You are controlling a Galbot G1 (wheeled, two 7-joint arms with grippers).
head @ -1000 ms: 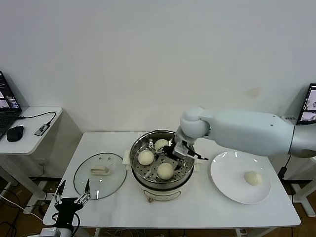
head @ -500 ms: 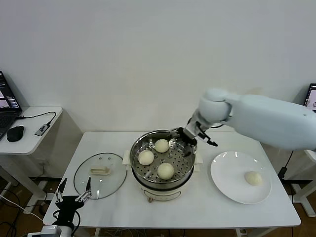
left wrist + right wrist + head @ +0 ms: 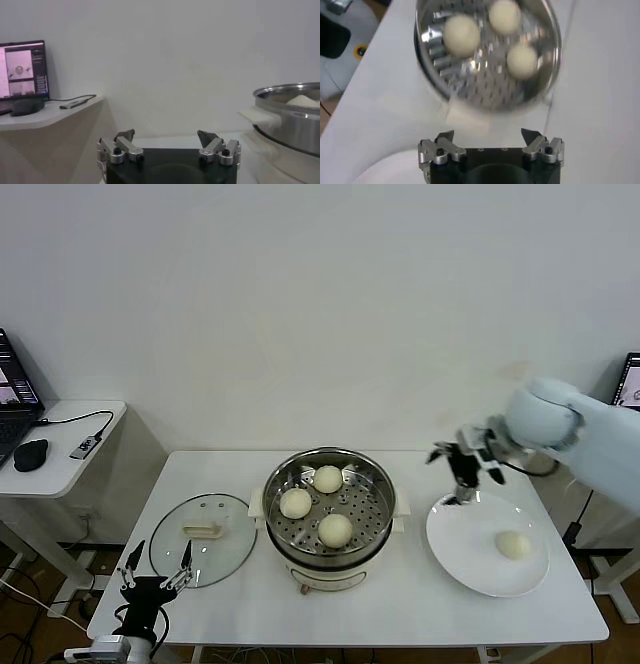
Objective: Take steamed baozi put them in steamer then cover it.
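Three cream-white baozi (image 3: 334, 529) lie in the shiny steel steamer (image 3: 372, 506) at the table's middle, and they also show in the right wrist view as baozi (image 3: 461, 34) inside the steamer (image 3: 485, 90). A fourth baozi (image 3: 513, 545) rests on the white plate (image 3: 470, 554) to the right. My right gripper (image 3: 464, 465) hangs open and empty above the plate's far left rim, between steamer and plate. The glass cover (image 3: 200, 539) with its cream handle lies flat left of the steamer. My left gripper (image 3: 157, 576) stays open and empty low at the table's front left corner.
A side desk (image 3: 60, 446) with a laptop, a mouse and a cable stands to the far left. In the left wrist view the steamer's side (image 3: 292, 117) shows on the right and a monitor (image 3: 22, 70) on the left. The plate's rim (image 3: 380, 170) shows below my right gripper.
My right gripper has left the steamer and swung right to above the plate's edge, empty. Three baozi stay in the steamer. The left arm shifted only slightly.
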